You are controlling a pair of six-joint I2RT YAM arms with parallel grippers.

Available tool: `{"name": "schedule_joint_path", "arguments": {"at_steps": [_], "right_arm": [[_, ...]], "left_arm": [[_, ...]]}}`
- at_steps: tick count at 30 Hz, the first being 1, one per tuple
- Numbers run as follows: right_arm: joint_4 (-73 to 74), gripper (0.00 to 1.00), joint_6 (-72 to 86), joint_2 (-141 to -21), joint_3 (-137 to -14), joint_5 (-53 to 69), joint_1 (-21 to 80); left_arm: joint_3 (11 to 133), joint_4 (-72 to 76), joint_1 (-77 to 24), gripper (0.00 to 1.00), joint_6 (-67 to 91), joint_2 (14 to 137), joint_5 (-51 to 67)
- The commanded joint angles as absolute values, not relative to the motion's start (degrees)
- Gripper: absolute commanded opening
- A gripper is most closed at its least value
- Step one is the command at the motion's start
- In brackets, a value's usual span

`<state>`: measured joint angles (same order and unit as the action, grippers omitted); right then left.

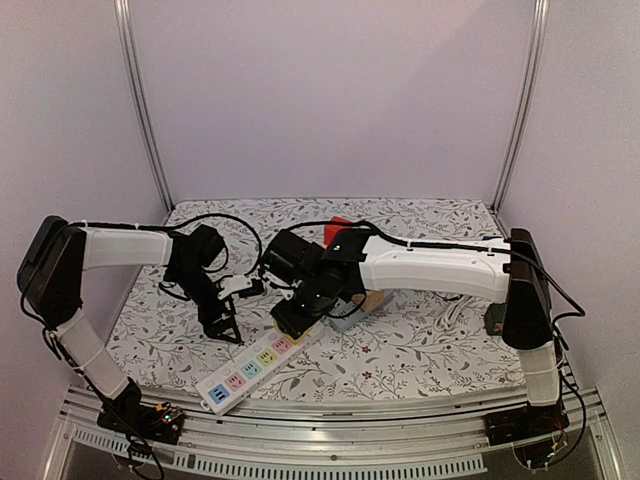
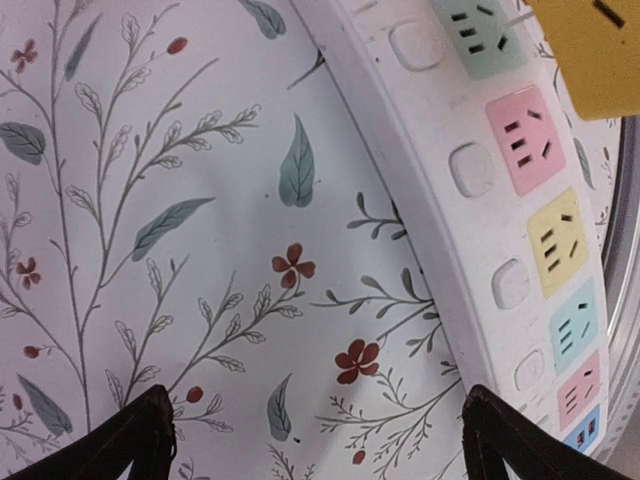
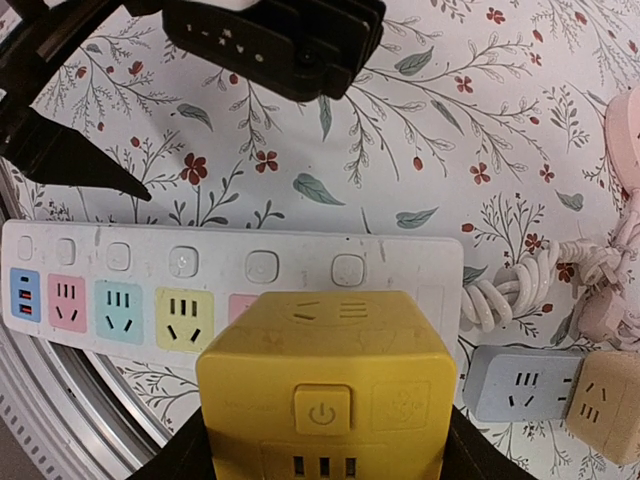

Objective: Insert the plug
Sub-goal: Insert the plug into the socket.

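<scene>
Closest to the near edge of the tabletop, left of its middle, the white power strip [image 1: 262,362] [image 2: 440,230] [image 3: 140,250] lies aslant on the flowered tablecloth [image 1: 400,350]. Its blue end points at the near edge and its other end runs away toward the centre. On that farther end is the yellow cube plug [image 3: 325,370] [image 2: 590,50], resting over the strip at its last socket, a teal one. Whether its pins are seated cannot be told. The right gripper [image 1: 298,312] has the cube clamped, with a finger against each side and the jaws about halfway apart. Just beside the strip, on the side toward the left edge, the left gripper [image 1: 222,325] [image 2: 315,440] hangs over bare cloth. Its jaws are spread wide and nothing is between its black fingertips [image 2: 140,440]. A little beyond the strip's far end, toward the right edge, a grey adapter [image 3: 520,385] [image 1: 345,308] and a tan adapter [image 3: 605,405] [image 1: 372,300] sit touching each other. A coiled white cord [image 3: 510,290] lies next to them. Farther back, near the middle of the tabletop, a small red object [image 1: 338,228] shows behind the right arm.
</scene>
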<state>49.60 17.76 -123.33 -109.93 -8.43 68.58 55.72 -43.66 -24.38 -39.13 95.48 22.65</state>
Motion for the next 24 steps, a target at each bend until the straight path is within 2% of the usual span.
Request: {"name": "schedule_joint_path", "arguments": {"at_steps": [1, 24], "right_arm": [[47.9, 0.0, 18.2, -123.5, -109.2, -7.6, 68.6], [48.1, 0.0, 20.9, -124.8, -107.5, -8.7, 66.6]], "left_arm": [[55.2, -43.3, -25.1, 0.99, -39.0, 95.9, 22.5], [55.1, -43.2, -25.1, 1.0, -39.3, 96.6, 22.4]]}}
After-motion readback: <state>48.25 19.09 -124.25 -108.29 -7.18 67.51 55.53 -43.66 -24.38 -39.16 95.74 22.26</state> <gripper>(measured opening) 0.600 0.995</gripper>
